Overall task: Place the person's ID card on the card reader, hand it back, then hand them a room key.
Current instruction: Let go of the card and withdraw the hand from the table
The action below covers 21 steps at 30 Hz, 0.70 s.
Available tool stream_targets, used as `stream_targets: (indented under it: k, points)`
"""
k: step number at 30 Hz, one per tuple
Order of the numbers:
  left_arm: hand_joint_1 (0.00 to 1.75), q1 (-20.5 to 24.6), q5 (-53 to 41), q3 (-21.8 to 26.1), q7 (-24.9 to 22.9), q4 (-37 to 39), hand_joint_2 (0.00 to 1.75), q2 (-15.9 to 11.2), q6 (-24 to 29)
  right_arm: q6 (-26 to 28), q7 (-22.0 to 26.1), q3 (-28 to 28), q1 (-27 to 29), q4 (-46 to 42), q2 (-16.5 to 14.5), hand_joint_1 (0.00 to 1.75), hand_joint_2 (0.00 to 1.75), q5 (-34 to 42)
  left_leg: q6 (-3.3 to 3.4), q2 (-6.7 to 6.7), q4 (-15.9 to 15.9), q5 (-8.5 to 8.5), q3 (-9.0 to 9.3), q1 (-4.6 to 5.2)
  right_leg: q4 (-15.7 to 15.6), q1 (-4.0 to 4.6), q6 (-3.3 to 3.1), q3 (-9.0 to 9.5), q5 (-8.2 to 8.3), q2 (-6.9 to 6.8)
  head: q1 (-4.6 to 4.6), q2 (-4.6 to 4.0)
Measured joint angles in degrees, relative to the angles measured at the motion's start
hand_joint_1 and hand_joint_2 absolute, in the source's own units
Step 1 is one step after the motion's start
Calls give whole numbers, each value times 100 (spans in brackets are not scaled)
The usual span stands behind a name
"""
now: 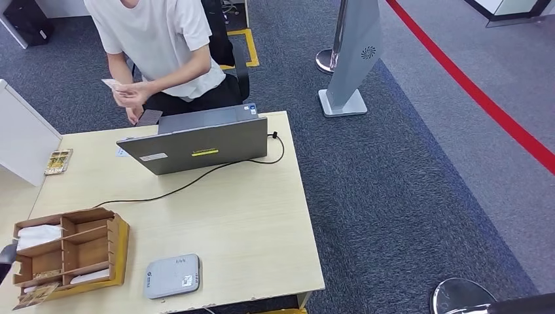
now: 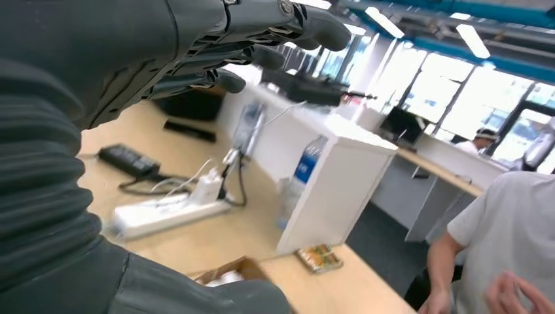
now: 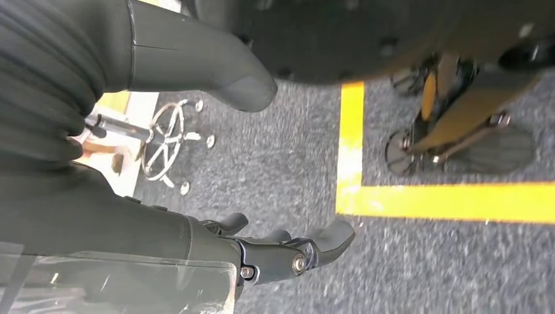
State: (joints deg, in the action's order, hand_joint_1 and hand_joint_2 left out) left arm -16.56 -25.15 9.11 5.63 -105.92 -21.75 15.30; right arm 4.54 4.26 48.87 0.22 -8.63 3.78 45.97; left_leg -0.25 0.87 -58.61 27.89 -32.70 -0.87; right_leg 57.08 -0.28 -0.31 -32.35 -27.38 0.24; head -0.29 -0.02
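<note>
The ID card point(image 1: 111, 84) is in the person's hand point(image 1: 133, 95), at about eleven o'clock, past the laptop point(image 1: 199, 140). The card reader point(image 1: 173, 276) lies at six o'clock on the tabletop point(image 1: 249, 216). The left hand point(image 2: 216, 46) is up, fingers point(image 2: 314, 29) apart, holding nothing. The right hand point(image 3: 262, 252) hangs over the floor, fingers loosely apart, holding nothing. A long reach might bump the laptop, or the thin card might slip.

Head view: bright, even, overhead; soft faint shadows beside laptop point(image 1: 199, 140) and wooden organizer point(image 1: 69, 252).
Left wrist view: strong backlight from windows point(image 2: 458, 91) at 2 o'clock, blown-out glare; motion-blurred background, dark underexposed left hand point(image 2: 196, 46).
Right wrist view: dimmer; carpet point(image 3: 281, 150) slightly soft, right hand point(image 3: 216, 72) shadowed.
</note>
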Motion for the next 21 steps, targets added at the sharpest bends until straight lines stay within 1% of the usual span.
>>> stream_targets:
  k: [3, 5, 6, 8, 10, 12, 13, 14, 16, 18, 20, 21]
  points:
    - [0, -290, 331, 799, 251, -101, 175, 523, -629, -3, -2, 1, 2, 62, 9, 0, 175, -20, 0, -4, 0, 0, -2, 0, -1, 0, 0, 2, -1, -4, 0, 0]
    - [0, -339, 515, 1357, 258, -124, 175, 919, -1143, 9, -10, 0, 0, 95, 9, 0, 175, -34, 1, -8, 0, 1, -4, 0, -1, 0, 1, 5, -1, -8, -1, 0]
    - [0, -310, 624, 1705, 243, -119, 175, 1170, -1498, 19, -13, 0, -1, 110, 9, 0, 175, -36, 2, -9, 0, 2, -4, 0, -2, 0, 1, 6, 0, -8, -2, 0]
    - [0, -111, 819, 2567, 211, -47, 175, 1730, -2375, 49, -16, 0, -2, 137, 9, 0, 175, -35, 4, -10, 0, 2, -4, -1, -2, 0, 1, 8, 0, -9, -2, 0]
    - [0, 202, 915, 3635, 148, 134, 175, 2289, -3242, 84, -27, 1, -2, 153, 9, 0, 175, -31, 4, -8, 0, 2, -1, -1, -2, 1, 1, 8, 0, -7, -3, 0]
    - [0, 528, 983, 4646, -26, 366, 175, 2753, -3798, 119, -44, 0, 0, 157, 9, 0, 175, -29, 4, -10, 0, 2, 2, 0, -2, 0, 1, 9, 0, -8, -4, 0]
    - [0, 703, 1087, 5104, -210, 499, 175, 2953, -3904, 142, -52, 0, 0, 156, 9, 0, 175, -31, 4, -13, 0, 2, 1, 1, -2, 0, 1, 10, 0, -11, -5, 0]
    - [0, 872, 1263, 5550, -477, 651, 175, 3150, -3901, 167, -60, -1, -4, 155, 9, 0, 175, -35, 5, -17, 0, 3, 1, 1, -2, -1, 1, 11, 0, -15, -5, 0]
    - [0, 1125, 1754, 6311, -1116, 1014, 175, 3491, -3611, 215, -96, 0, -13, 147, 9, 0, 175, -64, 6, -20, 0, 4, 4, 2, -3, -1, 2, 12, 0, -18, -7, 0]
    - [0, 1249, 2162, 6797, -1610, 1404, 175, 3732, -3232, 251, -148, 1, -19, 134, 9, 0, 175, -112, 8, -29, -1, 5, 5, 3, -4, -3, 5, 13, -3, -27, -4, 0]
    - [0, 1330, 2337, 7119, -1910, 1833, 175, 3899, -2977, 273, -194, 4, -29, 109, 9, 0, 175, -145, 9, -44, -1, 5, 3, 5, -4, -5, 8, 16, -6, -42, 1, 0]
    - [0, 1357, 2354, 7241, -2014, 2075, 175, 3966, -2896, 278, -212, 6, -38, 93, 9, 0, 131, -155, 10, -49, -1, 5, 3, 7, -4, -6, 9, 18, -6, -46, 1, 0]
